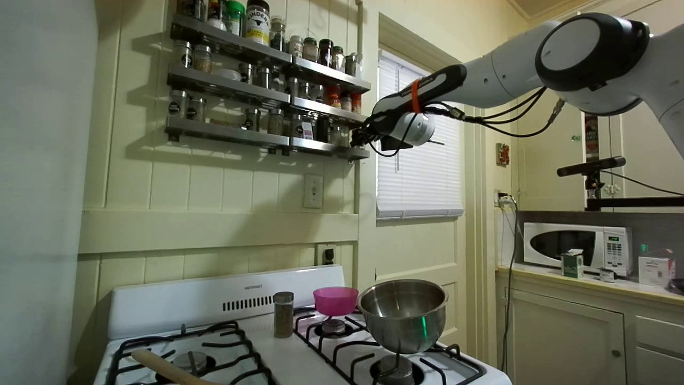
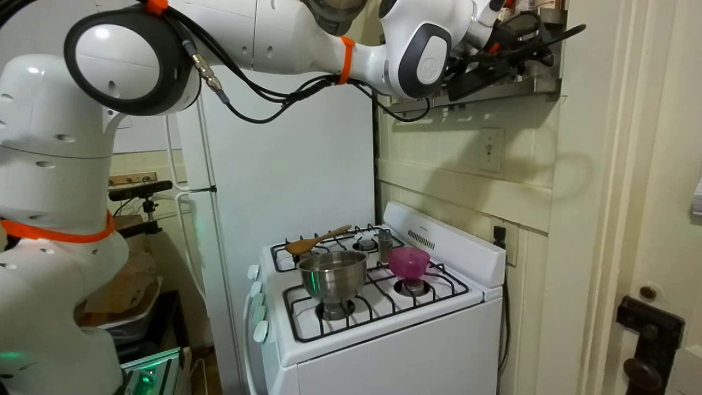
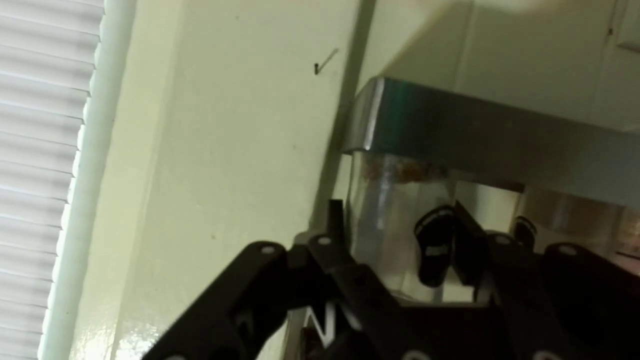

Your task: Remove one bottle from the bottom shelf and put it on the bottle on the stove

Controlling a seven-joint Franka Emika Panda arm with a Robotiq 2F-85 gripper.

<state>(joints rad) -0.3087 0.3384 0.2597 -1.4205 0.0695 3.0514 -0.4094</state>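
Note:
My gripper [image 3: 396,201] reaches the right end of the bottom shelf [image 1: 323,148]; it also shows in an exterior view [image 1: 357,138]. Its fingers stand apart on either side of a clear bottle [image 3: 382,225] with a black label and some reddish-brown contents. A thin gap shows at one finger; the other lies close to the label, contact unclear. The bottle still stands behind the shelf's metal rail [image 3: 490,132]. The wrist picture is upside down. The bottle on the stove [image 1: 284,315], with a dark lid and brownish-green contents, stands upright between the burner grates, also in an exterior view [image 2: 385,247].
More jars stand along the bottom shelf and two shelves above. A steel bowl [image 1: 403,321] and a pink bowl [image 1: 335,301] sit on the burners beside the stove bottle. A wooden spoon [image 1: 165,366] lies on a grate. Window blinds [image 1: 419,171] are beside the shelf end.

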